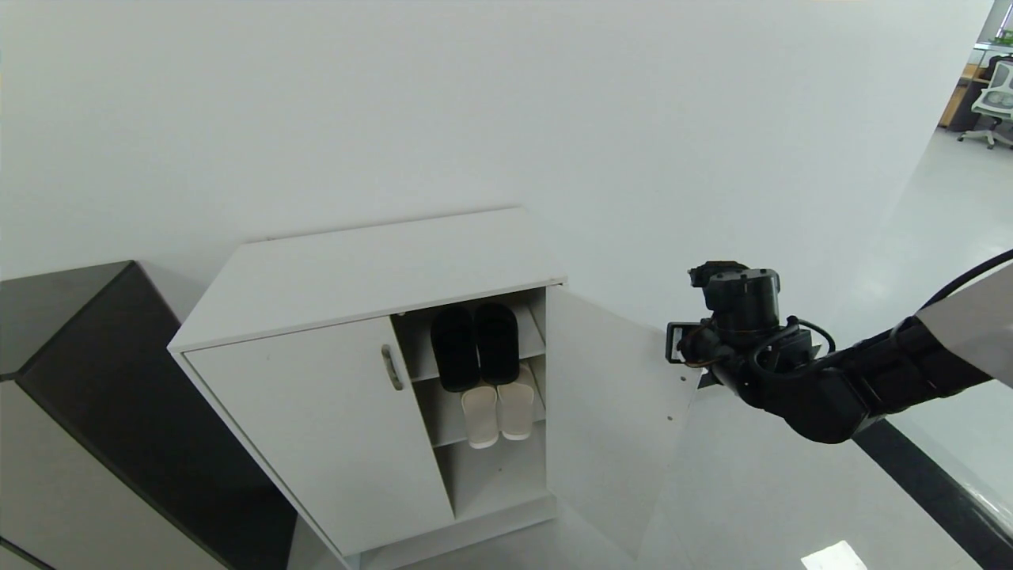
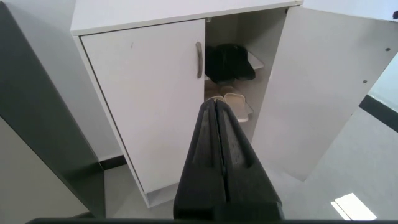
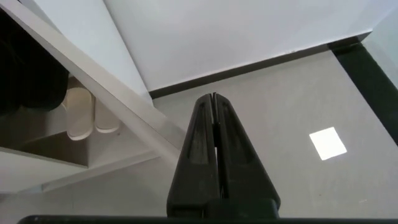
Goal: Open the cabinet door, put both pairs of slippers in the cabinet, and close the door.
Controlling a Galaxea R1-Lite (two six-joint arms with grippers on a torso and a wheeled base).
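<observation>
A white cabinet (image 1: 380, 261) stands against the wall, its left door (image 1: 316, 427) closed and its right door (image 1: 609, 412) swung open. A black pair of slippers (image 1: 475, 344) lies on the upper shelf and a white pair (image 1: 498, 412) on the shelf below. My right gripper (image 1: 682, 347) is shut and empty, right at the open door's outer edge. In the right wrist view the shut gripper (image 3: 214, 99) lies just beyond the door's edge (image 3: 112, 93). In the left wrist view my left gripper (image 2: 217, 109) is shut and empty, out in front of the cabinet opening.
A dark glossy unit (image 1: 95, 380) stands close to the cabinet's left side. A black strip (image 1: 934, 483) runs along the floor on the right. A bright patch (image 1: 835, 558) lies on the grey floor. An office chair (image 1: 993, 103) stands far off at the right.
</observation>
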